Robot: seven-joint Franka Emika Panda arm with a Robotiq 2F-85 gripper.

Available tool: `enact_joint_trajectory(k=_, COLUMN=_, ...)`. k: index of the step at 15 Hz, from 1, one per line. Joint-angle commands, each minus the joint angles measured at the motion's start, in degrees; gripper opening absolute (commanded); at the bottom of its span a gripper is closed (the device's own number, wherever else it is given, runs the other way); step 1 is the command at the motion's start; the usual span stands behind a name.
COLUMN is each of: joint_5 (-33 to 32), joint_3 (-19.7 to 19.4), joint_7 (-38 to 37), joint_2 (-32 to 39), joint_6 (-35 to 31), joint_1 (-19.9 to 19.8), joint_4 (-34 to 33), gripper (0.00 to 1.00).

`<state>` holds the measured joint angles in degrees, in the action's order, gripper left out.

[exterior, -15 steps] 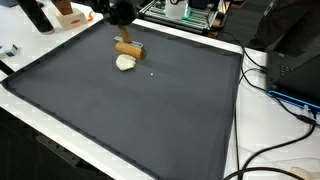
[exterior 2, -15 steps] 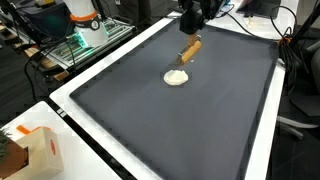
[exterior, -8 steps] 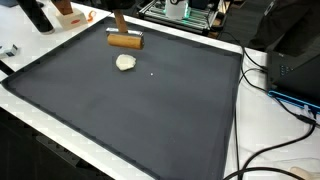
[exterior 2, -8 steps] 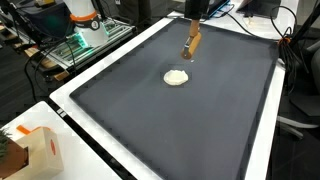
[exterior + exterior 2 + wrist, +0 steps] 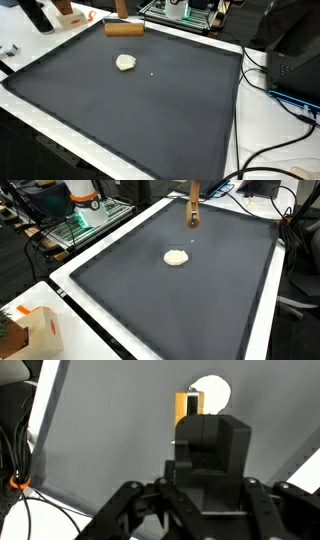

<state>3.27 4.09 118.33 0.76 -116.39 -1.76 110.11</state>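
Observation:
A brown cylinder [image 5: 124, 29] hangs in the air over the dark grey mat [image 5: 150, 110]; in an exterior view the cylinder [image 5: 193, 212] looks upright. My gripper [image 5: 203, 430] is shut on it, and in the wrist view a strip of the cylinder [image 5: 187, 406] shows past the black fingers. The gripper body is above the top edge of both exterior views. A pale dough-like lump [image 5: 125, 62] lies alone on the mat [image 5: 200, 300], below and apart from the cylinder; the lump [image 5: 176, 257] [image 5: 212, 390] shows in all views.
A white table rim [image 5: 240, 120] borders the mat. Cables [image 5: 275, 90] and dark equipment lie beside it. Electronics [image 5: 185, 12] stand behind the far edge. A small cardboard box [image 5: 35, 330] sits at a near corner, and an orange-white object [image 5: 82, 194] at the back.
The cylinder has risen off the mat beside the lump, turning partway round while staying level. The gripper has climbed out of the top of both exterior views. The lump has not moved.

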Motion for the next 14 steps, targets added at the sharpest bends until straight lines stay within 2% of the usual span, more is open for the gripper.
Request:
enact_joint_trajectory(k=1, joint_5=-0.6, joint_3=-1.0, joint_7=4.9, joint_2=-3.7, joint_6=-0.2, joint_1=1.2, joint_4=2.7, gripper=0.24)
enact_joint_trajectory(k=3, joint_5=-0.2, joint_3=-1.1, joint_7=6.1, joint_2=-4.3, joint_6=-0.4, joint_1=1.5, joint_4=2.9, gripper=0.24)
enact_joint_trajectory(k=4, joint_5=0.0, joint_3=-1.2, joint_7=3.9, joint_2=-1.8, joint_6=0.2, joint_1=1.6, joint_4=0.7, gripper=0.49)
enact_joint_trajectory(k=9, joint_5=-0.1, joint_3=-1.2, joint_7=4.7, joint_2=-2.5, joint_6=0.2, joint_1=1.9, joint_4=1.1, gripper=0.49)
enact_joint_trajectory(k=10, joint_5=0.5, joint_3=-1.6, joint_7=1.3, joint_2=-1.4, joint_6=0.6, joint_1=1.5, joint_4=0.6, gripper=0.24)
enact_joint_trajectory(k=11, joint_5=-0.5, joint_3=-2.0, joint_7=-3.4, joint_2=-0.2, joint_6=-0.1, joint_1=1.0, joint_4=0.5, gripper=0.24)
enact_joint_trajectory(k=14, joint_5=-0.7, joint_3=-3.4, joint_7=-11.2, joint_2=2.6, joint_6=-0.7, joint_1=0.4, joint_4=0.2, gripper=0.24)
